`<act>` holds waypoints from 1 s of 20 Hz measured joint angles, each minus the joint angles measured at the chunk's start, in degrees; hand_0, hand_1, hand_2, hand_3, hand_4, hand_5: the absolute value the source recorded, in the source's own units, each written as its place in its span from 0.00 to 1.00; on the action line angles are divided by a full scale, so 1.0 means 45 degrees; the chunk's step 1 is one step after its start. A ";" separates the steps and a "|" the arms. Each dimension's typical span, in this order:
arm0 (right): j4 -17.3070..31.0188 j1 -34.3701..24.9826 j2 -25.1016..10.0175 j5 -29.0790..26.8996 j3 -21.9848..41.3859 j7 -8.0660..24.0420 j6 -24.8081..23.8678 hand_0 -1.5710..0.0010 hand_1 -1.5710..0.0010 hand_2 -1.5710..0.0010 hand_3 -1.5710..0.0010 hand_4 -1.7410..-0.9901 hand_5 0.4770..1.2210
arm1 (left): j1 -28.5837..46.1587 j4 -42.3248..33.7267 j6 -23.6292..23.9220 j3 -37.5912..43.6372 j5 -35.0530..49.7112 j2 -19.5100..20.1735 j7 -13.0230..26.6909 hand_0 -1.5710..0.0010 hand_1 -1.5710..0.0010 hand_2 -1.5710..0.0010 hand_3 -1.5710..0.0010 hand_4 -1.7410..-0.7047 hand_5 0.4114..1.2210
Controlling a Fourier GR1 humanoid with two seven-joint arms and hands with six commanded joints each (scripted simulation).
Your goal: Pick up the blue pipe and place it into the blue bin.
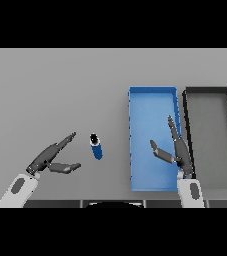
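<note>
Left hand [49, 159] near tabletop [55, 90] front edge, left side — fingers spread, straight, holding nothing. Blue pipe [96, 148] stands upright on bare tabletop just right of it, apart from fingertips, dark open end facing up. Blue bin [152, 100] right of pipe, reaching close to front edge. Right hand [177, 150] over bin's right wall — fingers straight, thumb splayed, empty. Dark bin [210, 91] beside blue bin, toward tabletop's right edge.

Matt grey table [55, 90], smooth blue pipe [97, 149], matt plastic-looking blue bin [150, 97].
</note>
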 measured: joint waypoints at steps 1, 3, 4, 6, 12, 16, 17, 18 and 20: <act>0.0006 -0.0015 -0.0022 -0.0083 -0.0075 0.0119 0.0006 1.00 1.00 1.00 1.00 0.72 0.18 | -0.0050 0.0150 -0.0044 -0.0197 -0.0193 -0.0171 0.0011 1.00 1.00 1.00 1.00 0.58 0.05; 0.0108 -0.0152 0.0019 -0.0064 -0.0087 0.0305 -0.0032 1.00 1.00 1.00 1.00 0.70 0.20 | -0.0231 0.0196 -0.0028 -0.0578 -0.0342 -0.0713 0.0192 1.00 1.00 1.00 1.00 0.57 0.05; 0.0193 -0.0152 0.0063 -0.0021 -0.0098 0.0126 -0.0104 1.00 1.00 1.00 1.00 0.70 0.20 | -0.0302 0.0299 0.0048 -0.0710 -0.0479 -0.0977 0.0087 1.00 1.00 1.00 1.00 0.57 0.05; 0.0132 -0.0206 -0.0034 -0.0200 -0.0207 0.0191 -0.0005 1.00 1.00 1.00 1.00 0.70 0.20 | -0.0610 0.0739 0.0001 -0.0733 -0.0607 -0.1217 -0.0231 1.00 1.00 1.00 1.00 0.57 0.06; -0.0088 0.0215 -0.0099 -0.0185 -0.0222 0.0164 0.0026 1.00 1.00 1.00 1.00 0.71 0.21 | -0.1600 0.2093 0.0411 -0.1154 -0.1101 -0.2922 -0.0317 1.00 1.00 1.00 1.00 0.60 0.06; -0.0053 0.0126 -0.0108 -0.0255 -0.0292 0.0180 0.0026 1.00 1.00 1.00 1.00 0.69 0.23 | -0.2313 0.3261 0.0940 -0.1469 -0.2010 -0.3691 -0.0034 1.00 1.00 1.00 1.00 0.67 0.01; -0.0146 0.0180 -0.0162 -0.0240 -0.0291 -0.0057 0.0043 1.00 1.00 1.00 1.00 0.70 0.23 | -0.2399 0.3446 0.0975 -0.1522 -0.2097 -0.3833 -0.0077 1.00 1.00 1.00 1.00 0.66 0.01; -0.0069 0.0272 -0.0150 -0.0114 -0.0294 -0.0118 -0.0066 1.00 1.00 1.00 1.00 0.71 0.23 | -0.2357 0.3560 0.0818 -0.1411 -0.1836 -0.3909 -0.0398 1.00 1.00 1.00 1.00 0.64 0.02; -0.0047 0.0203 -0.0145 0.0050 -0.0224 -0.0068 -0.0125 1.00 1.00 1.00 1.00 0.71 0.23 | -0.2506 0.3750 0.0751 -0.1459 -0.1738 -0.4265 -0.0624 1.00 1.00 1.00 1.00 0.61 0.06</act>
